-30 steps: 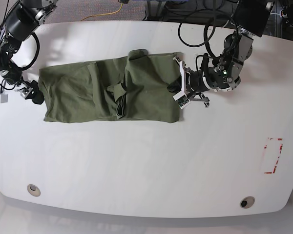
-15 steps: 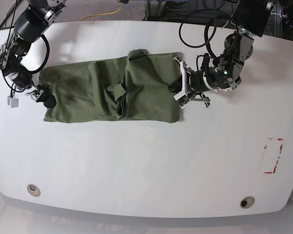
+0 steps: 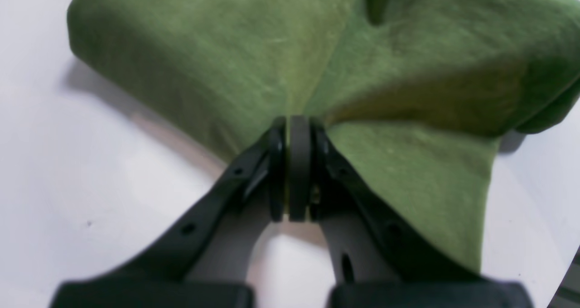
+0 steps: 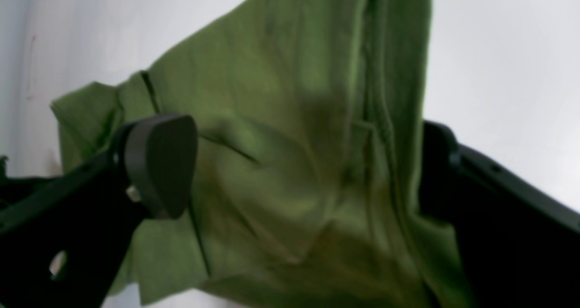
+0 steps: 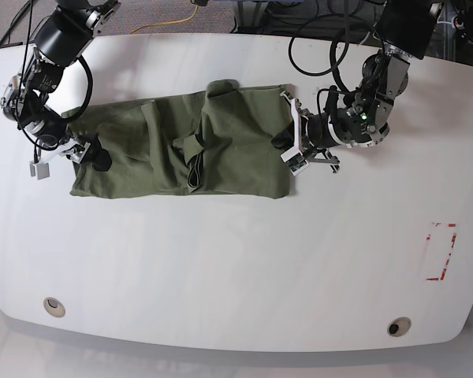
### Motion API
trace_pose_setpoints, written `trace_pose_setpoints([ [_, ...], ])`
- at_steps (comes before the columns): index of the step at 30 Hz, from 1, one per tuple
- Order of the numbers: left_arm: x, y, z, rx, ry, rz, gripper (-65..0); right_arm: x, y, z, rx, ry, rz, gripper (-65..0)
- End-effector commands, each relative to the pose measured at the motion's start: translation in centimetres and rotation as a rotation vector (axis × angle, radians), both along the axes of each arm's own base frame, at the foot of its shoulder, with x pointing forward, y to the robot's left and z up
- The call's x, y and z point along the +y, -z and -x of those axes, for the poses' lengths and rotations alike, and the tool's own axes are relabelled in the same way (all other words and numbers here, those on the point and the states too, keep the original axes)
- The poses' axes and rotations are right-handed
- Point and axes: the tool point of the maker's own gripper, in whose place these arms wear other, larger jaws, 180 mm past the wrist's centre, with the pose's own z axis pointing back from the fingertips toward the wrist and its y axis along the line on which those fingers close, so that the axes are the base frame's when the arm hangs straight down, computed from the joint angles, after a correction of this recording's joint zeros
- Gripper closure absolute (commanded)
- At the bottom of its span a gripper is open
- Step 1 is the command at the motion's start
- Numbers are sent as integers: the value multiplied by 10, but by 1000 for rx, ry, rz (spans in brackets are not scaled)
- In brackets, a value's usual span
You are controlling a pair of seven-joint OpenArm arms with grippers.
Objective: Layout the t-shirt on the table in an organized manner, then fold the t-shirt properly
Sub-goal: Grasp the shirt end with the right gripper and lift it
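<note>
The olive-green t-shirt (image 5: 181,146) lies crumpled and partly bunched across the back half of the white table (image 5: 221,268). My left gripper (image 5: 287,146) sits at the shirt's right edge, shut on it. The left wrist view shows the black fingertips (image 3: 299,136) pinching a fold of the t-shirt (image 3: 226,50). At the shirt's left edge, my right gripper (image 5: 94,155) is open. In the right wrist view, the t-shirt (image 4: 294,72) fills the gap of the right gripper (image 4: 294,167), with one pad (image 4: 158,163) on each side, apart from each other.
Two round grommet holes (image 5: 54,305) (image 5: 398,326) sit near the front edge. A red dashed rectangle (image 5: 441,252) marks the right side. Black cables (image 5: 331,47) loop behind the left arm, and a small white tag (image 5: 38,169) hangs by the right arm.
My right arm has moved rightward, bringing its open gripper from beside the t-shirt's left edge onto it. The left gripper has stayed shut on the right edge.
</note>
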Motion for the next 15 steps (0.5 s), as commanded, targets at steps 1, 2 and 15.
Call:
trace_pose_setpoints([
  [1,-2,-13,-9,-38,1,27,0,-4,-8,-5,-19,-4,16,-650],
  [2,-2,-13,-9,-38,1,27,0,-5,-8,-5,-18,-4,17,-642],
  [15,-2,-12,-9,-37,1,25,0,12,-7,-13,-15,-72,35,0],
])
